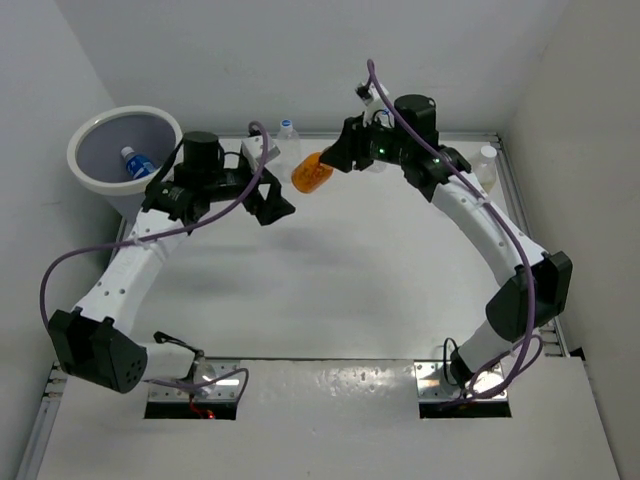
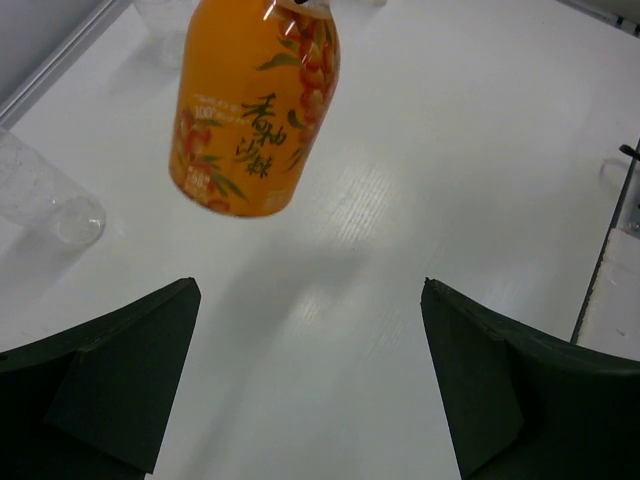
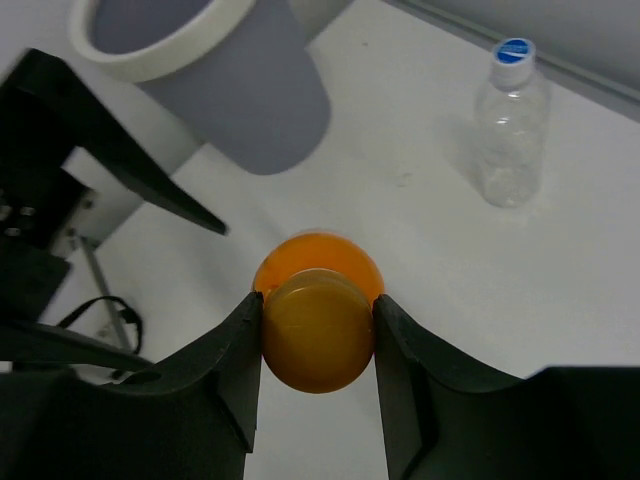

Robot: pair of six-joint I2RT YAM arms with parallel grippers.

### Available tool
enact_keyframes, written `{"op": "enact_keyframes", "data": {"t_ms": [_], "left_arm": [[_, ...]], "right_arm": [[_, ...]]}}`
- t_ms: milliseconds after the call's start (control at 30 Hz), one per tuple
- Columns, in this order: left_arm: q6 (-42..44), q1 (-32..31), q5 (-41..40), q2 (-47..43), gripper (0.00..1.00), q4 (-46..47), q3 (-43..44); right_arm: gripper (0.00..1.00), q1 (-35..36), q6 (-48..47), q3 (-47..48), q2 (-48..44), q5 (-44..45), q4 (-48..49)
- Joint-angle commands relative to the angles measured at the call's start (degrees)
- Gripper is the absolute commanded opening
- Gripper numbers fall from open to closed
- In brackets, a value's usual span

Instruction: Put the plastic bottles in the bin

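The right pincer [image 3: 318,345] was clamped tight on the cap end of the orange bottle [image 1: 311,172], and the bottle hung in the air, tipped over with its base pointing back toward the bin [image 1: 78,172]. It was well to the right of the bin, nowhere near that thick white rim. On the bin's side of the bottle sat the left pincer [image 2: 310,290], jaws spread wide and holding nothing, with the orange bottle floating just beyond its tips and bare surface [image 1: 350,270] showing between them. The bin itself stood at the far-left corner, close against the left wall. One blue-labelled bottle [image 1: 137,163] was lying inside it. A clear bottle with a blue cap [image 1: 288,140] stood upright along the back edge, further from the bin than the left wrist and just behind the orange bottle. A whitish bottle [image 1: 486,165] stood way across from the bin, hard by the right-hand rail. The broad middle of the surface, out from the bin toward the arm bases, lay open. The tight spot was the stretch between the bin's rim and the orange bottle, where the left arm's wrist and pincer filled the gap.
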Motion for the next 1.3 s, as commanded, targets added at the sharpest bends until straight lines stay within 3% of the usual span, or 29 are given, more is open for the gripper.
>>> {"op": "enact_keyframes", "data": {"t_ms": [0, 367, 667, 833, 900, 967, 1067, 1133, 1267], "left_arm": [[0.3, -3.3, -4.6, -1.7, 1.00, 3.7, -0.5], [1.4, -12.6, -21.0, -2.8, 1.00, 8.9, -2.9], [0.9, -15.8, -42.6, -3.3, 1.00, 16.4, -4.7], [3.2, -16.5, -40.0, -3.3, 0.96, 17.0, -5.2], [3.2, -16.5, -38.7, -4.4, 0.79, 17.0, -5.7], [2.1, -14.5, -36.5, -5.0, 0.60, 16.5, -5.7], [-2.1, -9.9, -33.6, -5.0, 0.36, 16.5, -4.2], [-5.6, -5.4, -32.5, -3.7, 0.26, 13.9, -0.6], [-11.9, 6.9, -27.2, 0.7, 0.15, 8.5, 9.2]], "right_arm": [[0.01, 1.6, 6.4, 2.8, -0.8, -7.3, 2.1], [0.00, 4.7, 10.3, 3.8, -1.7, -12.7, 2.1], [0.00, 5.2, 10.7, 3.3, -1.6, -14.2, 0.0], [0.00, 5.6, 12.0, 2.8, -1.5, -14.9, 1.2], [0.00, 5.4, 12.4, 3.2, -1.3, -14.9, 1.2], [0.07, 5.1, 12.5, 3.8, -1.0, -14.6, 1.4], [0.42, 3.4, 14.7, 4.2, -0.2, -14.4, 3.8], [0.61, 2.1, 16.8, 5.4, 1.0, -14.2, 5.2], [0.70, -1.5, 15.6, 8.7, 4.5, -9.9, 5.4]]}}
